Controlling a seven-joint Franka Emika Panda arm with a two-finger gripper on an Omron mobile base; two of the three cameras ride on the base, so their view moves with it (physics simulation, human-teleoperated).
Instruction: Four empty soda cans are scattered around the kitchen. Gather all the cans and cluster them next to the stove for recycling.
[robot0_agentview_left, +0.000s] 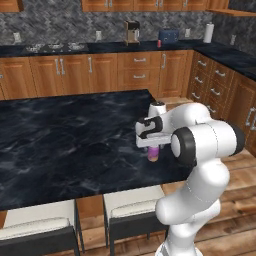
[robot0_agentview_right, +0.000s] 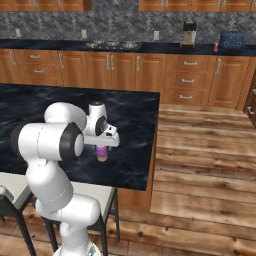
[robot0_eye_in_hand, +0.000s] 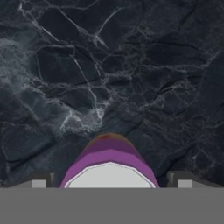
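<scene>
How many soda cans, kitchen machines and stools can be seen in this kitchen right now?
Soda cans: 2, a purple-pink can under the gripper on the island, a small red can on the back counter
Counter appliances: 2, coffee machine, blue toaster
Stools: 2, stool, second stool
Total: 6

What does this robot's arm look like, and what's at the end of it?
The arm is glossy white, made of rounded tube-like segments with dark rings at the joints. It ends in a white boxy gripper with two small light grey finger tips. No cables or markings show.
</scene>
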